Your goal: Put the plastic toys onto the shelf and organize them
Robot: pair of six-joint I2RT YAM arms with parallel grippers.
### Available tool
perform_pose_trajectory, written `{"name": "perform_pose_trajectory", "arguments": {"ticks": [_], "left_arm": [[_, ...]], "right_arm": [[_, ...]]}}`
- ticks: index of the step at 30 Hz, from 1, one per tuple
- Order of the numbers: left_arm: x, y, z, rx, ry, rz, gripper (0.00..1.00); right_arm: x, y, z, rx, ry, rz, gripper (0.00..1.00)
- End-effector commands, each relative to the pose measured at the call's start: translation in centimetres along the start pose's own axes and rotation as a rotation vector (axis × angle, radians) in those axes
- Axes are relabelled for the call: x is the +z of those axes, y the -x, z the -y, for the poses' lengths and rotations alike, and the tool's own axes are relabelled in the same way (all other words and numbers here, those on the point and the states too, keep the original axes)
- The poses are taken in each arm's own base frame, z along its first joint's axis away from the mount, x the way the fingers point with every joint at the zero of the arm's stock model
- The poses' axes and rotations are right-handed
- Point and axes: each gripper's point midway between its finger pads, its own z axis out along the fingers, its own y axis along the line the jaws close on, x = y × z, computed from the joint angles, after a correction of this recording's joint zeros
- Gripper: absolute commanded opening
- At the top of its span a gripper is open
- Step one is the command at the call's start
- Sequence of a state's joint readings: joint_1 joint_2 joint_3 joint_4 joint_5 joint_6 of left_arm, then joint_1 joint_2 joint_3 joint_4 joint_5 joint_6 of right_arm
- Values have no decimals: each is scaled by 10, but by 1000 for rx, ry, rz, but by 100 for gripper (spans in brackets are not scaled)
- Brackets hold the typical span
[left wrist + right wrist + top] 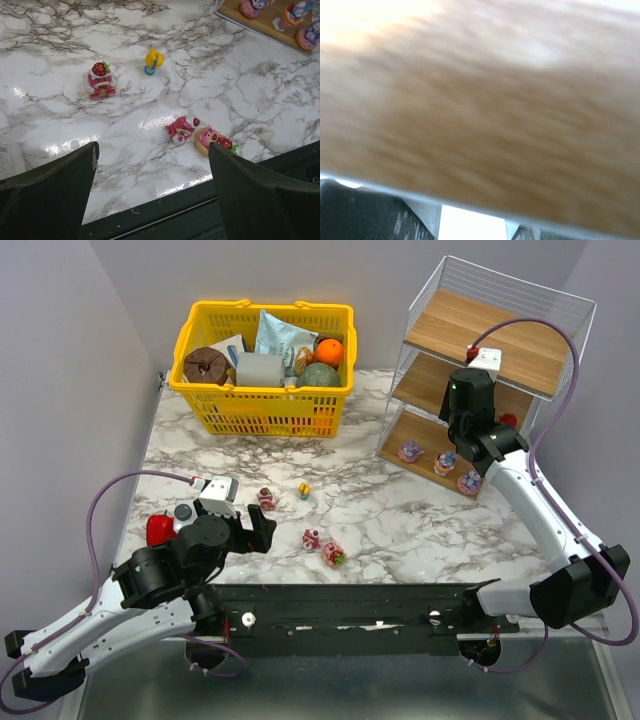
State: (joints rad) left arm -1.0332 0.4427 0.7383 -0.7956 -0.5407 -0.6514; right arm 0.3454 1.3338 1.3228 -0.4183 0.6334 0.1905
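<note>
1. Three of the plastic toys [446, 462], purple and pink, stand in a row on the bottom board of the shelf [520, 345]. The shelf is a slanted white-wire rack with wooden boards at the far right of the marble surface [400, 530].
2. Four more toys sit loose on the surface towards its near edge. A pink bear [100, 80] with a strawberry cap stands upright, and a small yellow figure [153, 61] lies a little beyond it to the right. Two pink figures [181, 129] lie tipped over just beside each other, closest to the edge.
3. The left fingers [258, 528] are spread wide with nothing between them. They hang over the near left of the surface, pointing towards the loose toys and apart from all of them.
4. The right arm [470, 405] reaches in at the shelf's middle board. Its wrist camera shows mostly blurred wood close up. The right fingers are parted a little under halfway, but I cannot tell whether they hold anything.
5. A yellow basket [200, 390] full of goods stands at the back left. A red object [158, 528] and a white bottle [183, 513] with a grey cap sit beside the left arm.
</note>
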Motion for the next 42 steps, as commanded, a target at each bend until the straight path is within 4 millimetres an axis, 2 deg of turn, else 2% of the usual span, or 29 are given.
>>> {"name": "perform_pose_trajectory", "arguments": {"ticks": [1,14,18,20,21,22,27,34,42], "left_arm": [[2,0,-5,7,27,8,99],[2,0,-6,5,31,9,99],[2,0,-6,5,31,9,99],[2,0,-6,7,32,7,99],[2,0,-6,6,31,8,99],[2,0,-6,6,31,8,99],[2,0,-6,6,31,8,99],[3,0,-6,7,34,7,99],[3,0,-6,8,35,7,99]], "right_arm": [[1,-11,20,-52,-79,9,42],[12,-14,24,-92,-119,27,50],[14,-11,23,-66,-112,72,51],[15,-16,21,-67,-102,79,52],[13,-11,21,-53,-97,108,52],[15,-17,21,-59,-93,104,52],[12,-11,21,-43,-80,154,52],[18,-16,22,-120,-93,154,53],[21,-12,20,-118,-95,171,60]]}}
